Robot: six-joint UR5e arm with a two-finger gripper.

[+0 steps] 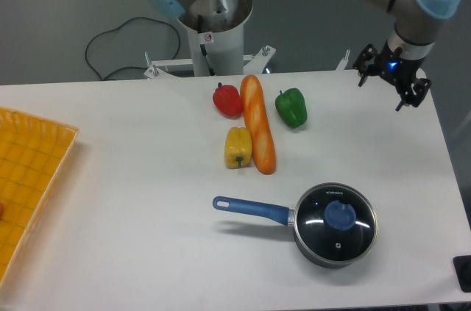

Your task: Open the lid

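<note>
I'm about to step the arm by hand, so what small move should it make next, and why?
Probably bring the gripper forward, toward the blue knob. The lid sits closed on the saucepan, and the open gripper hangs far behind it.

A grey floor (66,2) with a black cable (110,46) lies behind the white table (132,179).

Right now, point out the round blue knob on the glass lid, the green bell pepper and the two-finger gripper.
Round blue knob (341,215), fixed camera, its top centre.
Green bell pepper (291,107), fixed camera, its body.
Gripper (382,92), fixed camera, midway between fingertips.
</note>
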